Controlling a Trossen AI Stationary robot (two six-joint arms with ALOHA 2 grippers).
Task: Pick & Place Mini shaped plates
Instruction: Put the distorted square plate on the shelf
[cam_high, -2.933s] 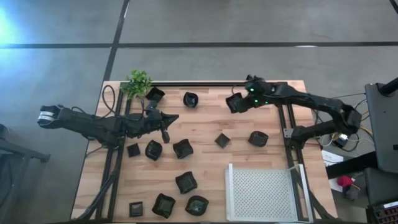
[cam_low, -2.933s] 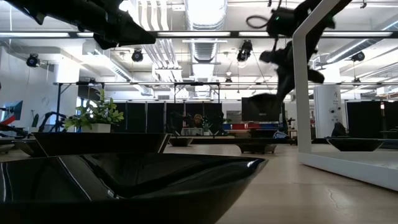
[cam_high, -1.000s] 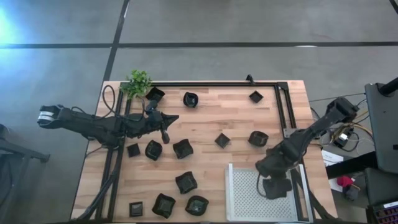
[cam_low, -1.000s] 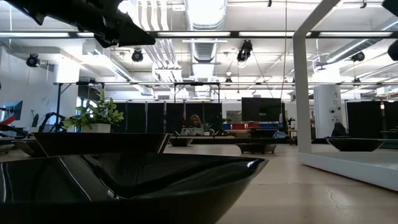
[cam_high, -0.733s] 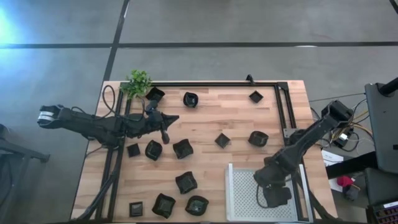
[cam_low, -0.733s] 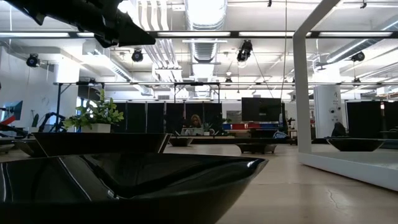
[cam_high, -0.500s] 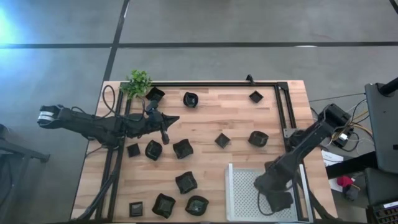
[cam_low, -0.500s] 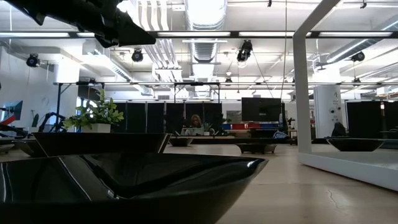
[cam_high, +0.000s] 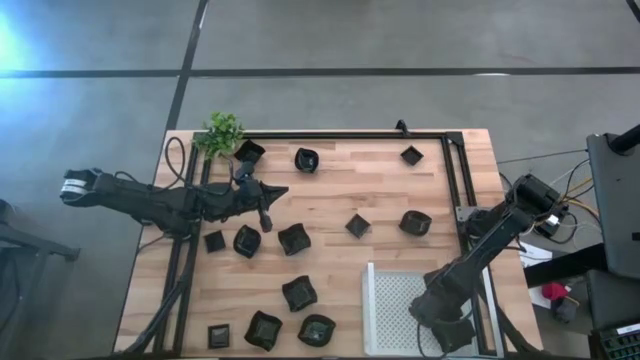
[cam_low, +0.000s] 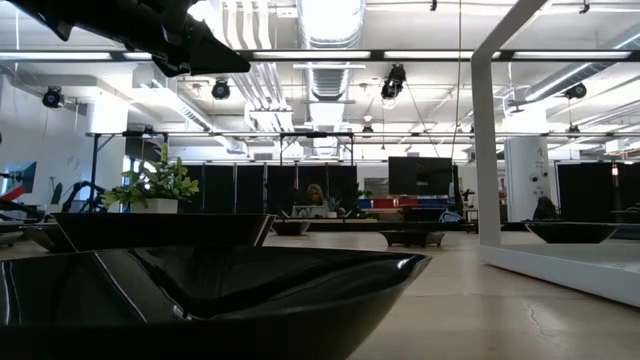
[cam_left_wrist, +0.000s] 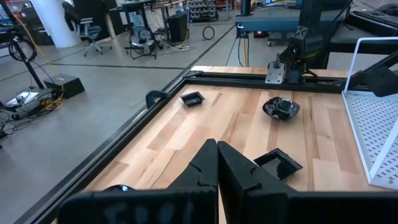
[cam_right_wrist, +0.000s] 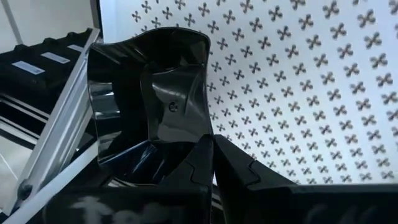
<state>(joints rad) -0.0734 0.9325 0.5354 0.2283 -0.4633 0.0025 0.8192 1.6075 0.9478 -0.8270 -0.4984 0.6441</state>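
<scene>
- Fingers of the right gripper (cam_right_wrist: 210, 163) pressed together on the rim of a wavy-edged black plate (cam_right_wrist: 149, 106), pinching it; fingers of the left gripper (cam_left_wrist: 217, 163) pressed together on nothing.
- High view: right gripper (cam_high: 447, 330) sits over the white perforated tray (cam_high: 395, 310), toward the tray's right side; the held plate cannot be made out under the arm. Left gripper (cam_high: 266, 214) hangs well apart from the tray, over the table's left half, near the small green plant (cam_high: 222, 132).
- High view, loose plates (cam_high: 293, 238) on the wooden table (cam_high: 340, 190): two just left of the tray's lower edge, one a little above those, three in a row beside the left gripper, two by the plant, two between the tray and the far rail, one in the far right corner, one at the near left corner. None lies loose on the tray's bare part.
- Low view: one plate (cam_low: 210, 295) fills the foreground; the tray's raised white rim (cam_low: 560, 270) is at the right, another plate behind it. Part of a dark arm crosses the top left.
- Left wrist view: closed fingertips point across the table toward the tray (cam_left_wrist: 373, 134); a square plate (cam_left_wrist: 277, 163) lies just beyond the tips, a rounded one (cam_left_wrist: 281, 107) and a flat square one (cam_left_wrist: 192, 98) farther on.
- Right wrist view: held plate is tilted, its hollow facing the camera, hanging over the tray's (cam_right_wrist: 298, 87) patterned surface near the tray's edge; whether it touches the tray cannot be told.
</scene>
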